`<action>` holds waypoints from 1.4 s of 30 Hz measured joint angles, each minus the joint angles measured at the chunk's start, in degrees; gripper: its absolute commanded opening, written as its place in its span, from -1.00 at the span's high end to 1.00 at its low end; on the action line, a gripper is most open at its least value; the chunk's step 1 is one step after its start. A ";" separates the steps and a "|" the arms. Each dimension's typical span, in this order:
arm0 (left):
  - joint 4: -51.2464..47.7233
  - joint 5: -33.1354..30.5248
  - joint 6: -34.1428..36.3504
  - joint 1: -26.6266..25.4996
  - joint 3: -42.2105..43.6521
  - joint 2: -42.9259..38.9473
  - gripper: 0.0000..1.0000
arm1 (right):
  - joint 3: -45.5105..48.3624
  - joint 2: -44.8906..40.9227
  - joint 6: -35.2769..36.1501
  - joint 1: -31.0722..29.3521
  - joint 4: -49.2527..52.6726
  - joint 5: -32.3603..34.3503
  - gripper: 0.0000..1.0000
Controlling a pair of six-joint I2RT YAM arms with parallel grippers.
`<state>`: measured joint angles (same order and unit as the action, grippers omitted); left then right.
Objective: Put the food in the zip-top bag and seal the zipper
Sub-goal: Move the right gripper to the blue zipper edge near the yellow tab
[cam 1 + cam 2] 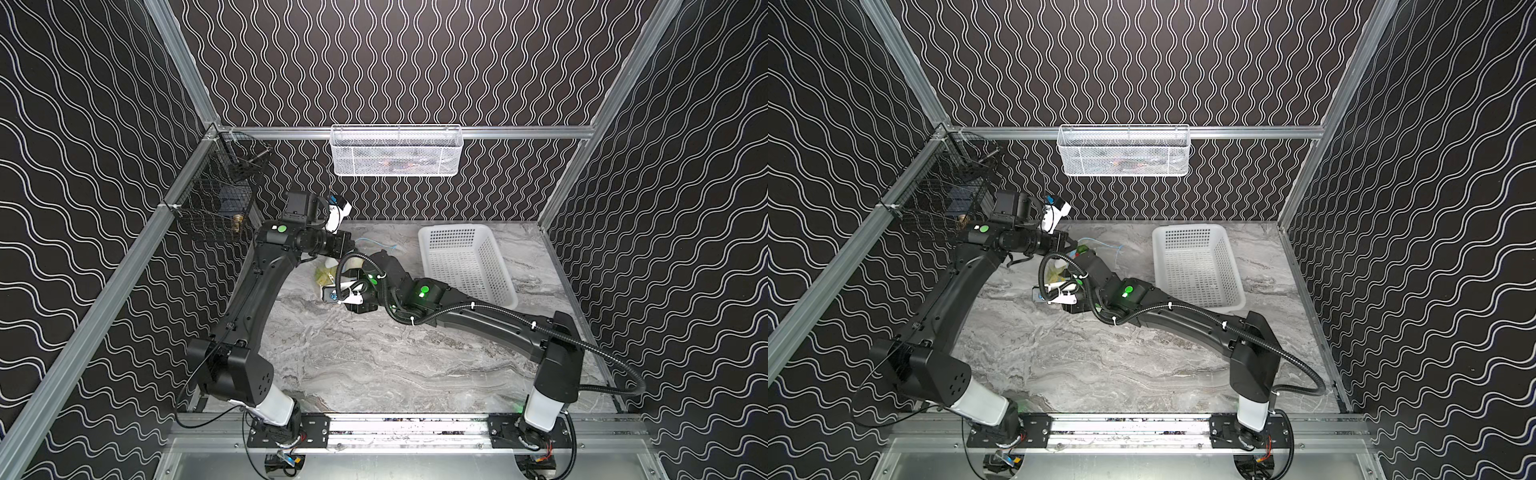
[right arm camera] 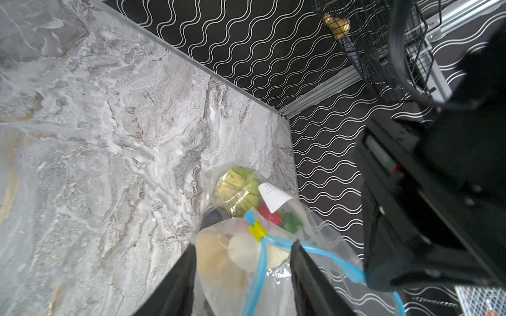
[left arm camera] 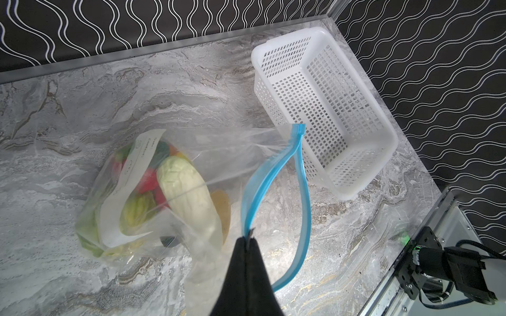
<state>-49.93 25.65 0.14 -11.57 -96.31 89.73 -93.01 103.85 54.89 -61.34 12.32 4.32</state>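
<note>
Food (image 3: 186, 191) in bag (image 3: 235, 145), zipper (image 3: 305, 191) unsealed; left end effector (image 3: 249, 238) pinches it, right end effector (image 2: 243, 244) spread near slider (image 2: 257, 232).

The black left gripper (image 3: 249, 238) is pinching the light-blue zipper strip (image 3: 303, 175) of the clear floppy plastic zip-top bag (image 3: 235, 149), whose mouth is gaping open. Toy produce (image 3: 186, 191) is lying inside, on the grey marbled tabletop (image 3: 82, 90); the white perforated plastic basket (image 3: 276, 90) is sitting near.
</note>
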 measured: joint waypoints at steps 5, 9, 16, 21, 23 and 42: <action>-0.35 0.02 0.00 0.00 -0.13 0.07 1.00 | -3.06 2.56 3.41 -0.15 0.74 2.58 -0.07; -0.70 0.04 0.00 0.00 -0.70 0.42 1.00 | -4.70 4.55 6.25 -0.52 1.73 4.20 -0.04; -0.72 0.02 0.00 0.00 -0.72 0.74 1.00 | -8.48 8.68 8.81 -0.57 4.87 7.02 0.02; -0.76 0.02 0.00 0.00 -0.04 0.66 1.00 | -8.70 9.53 10.62 -0.57 4.87 9.05 0.10; -0.72 0.02 0.00 0.00 0.02 0.63 1.00 | -8.04 9.90 11.67 -0.57 4.09 10.32 0.10; 0.11 0.46 -0.22 0.00 1.53 -0.09 1.00 | -8.26 12.39 15.28 -0.59 -1.60 12.92 0.33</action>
<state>-49.82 26.11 -0.08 -11.57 -94.78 89.65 -101.27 116.25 70.17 -61.93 10.72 17.23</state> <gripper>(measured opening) 0.048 0.326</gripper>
